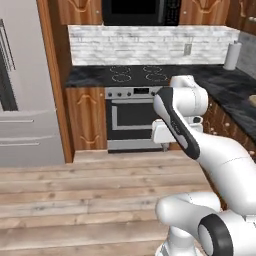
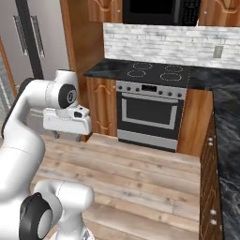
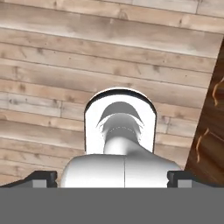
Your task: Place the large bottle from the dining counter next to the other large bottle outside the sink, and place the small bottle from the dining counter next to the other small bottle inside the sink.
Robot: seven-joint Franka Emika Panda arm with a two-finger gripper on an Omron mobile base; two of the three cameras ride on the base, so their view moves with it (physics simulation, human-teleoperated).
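My arm is folded up tight over the wooden floor (image 1: pixel 75 190). It rises from my base, bends back at a dark elbow joint, and my hand hangs in front of me, pointing down at the floor. My gripper (image 3: pixel 112 178) shows in the hand view as 2 small dark finger tips (image 3: pixel 41 178), 1 at each side of the bottom edge. They sit far apart with nothing between them, so my fingers are spread wide and hold nothing. Under them I see a large white part of my own body, pale wood planks and a strip of brown cabinet (image 3: pixel 210 131) at the right.

In the left base view my hand is a white block low in front of the oven (image 1: pixel 132 117). In the right base view the same white block hangs beside my dark round wrist joint, left of the oven.

Ahead of me is a stove top (image 1: pixel 137 74) with 4 rings, set in a black counter (image 1: pixel 227 90) that runs along the right wall. A big grey fridge (image 1: pixel 25 85) stands at the left. A white paper roll (image 1: pixel 231 55) stands on the counter in the far corner.

I cannot see any bottle, the sink or the dining counter from here.
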